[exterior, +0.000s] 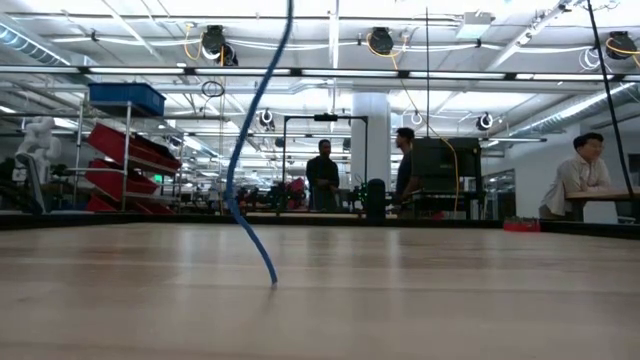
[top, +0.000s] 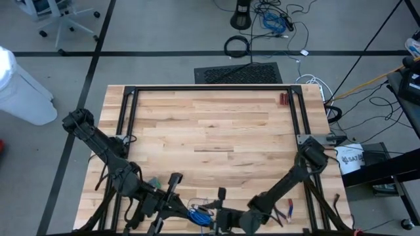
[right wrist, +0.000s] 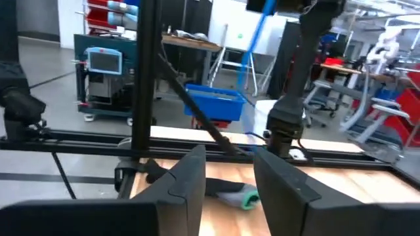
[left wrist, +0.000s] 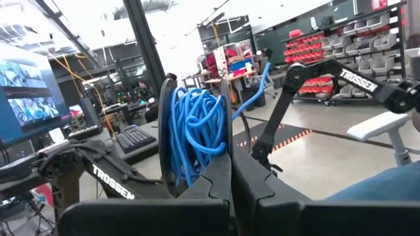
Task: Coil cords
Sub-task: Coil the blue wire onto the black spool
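A: Whereabouts, the cord (left wrist: pixel 195 128)?

B: Six o'clock on the table (top: pixel 210 124), right at the near edge. Blue, wound on a black-flanged spool and lifted clear of the wood. Pinched in the left gripper (left wrist: pixel 195 141), fingers (left wrist: pixel 226 118) shut together on the spool's edge.

A: All of it gathered?

B: No. Loose tail (exterior: pixel 248 150) hanging down from above in the low view, curving, tip just touching the tabletop.

A: And the right gripper (right wrist: pixel 226 174)?

B: Just beside the spool, toward five o'clock. Fingers spread, nothing between them. Facing across the table toward the left side.

A: Handling, by the look of it?

B: Probably light and limp, judging by the sag of that tail. Thin and soft, bending easily. Likely springy too: untidy loops, prone to popping open once released. Smooth jacket, so maybe slippery in a shallow pinch.

A: Where to grab, then?

B: Best guess: on the hanging tail, close below the spool, not near the free tip. Less whip that way. Then wrap around the spool while keeping the left pinch on the spool's edge.

A: Risks?

B: Loops slipping out sideways, or snagging on the red-handled pliers (top: pixel 289 210) near five o'clock.
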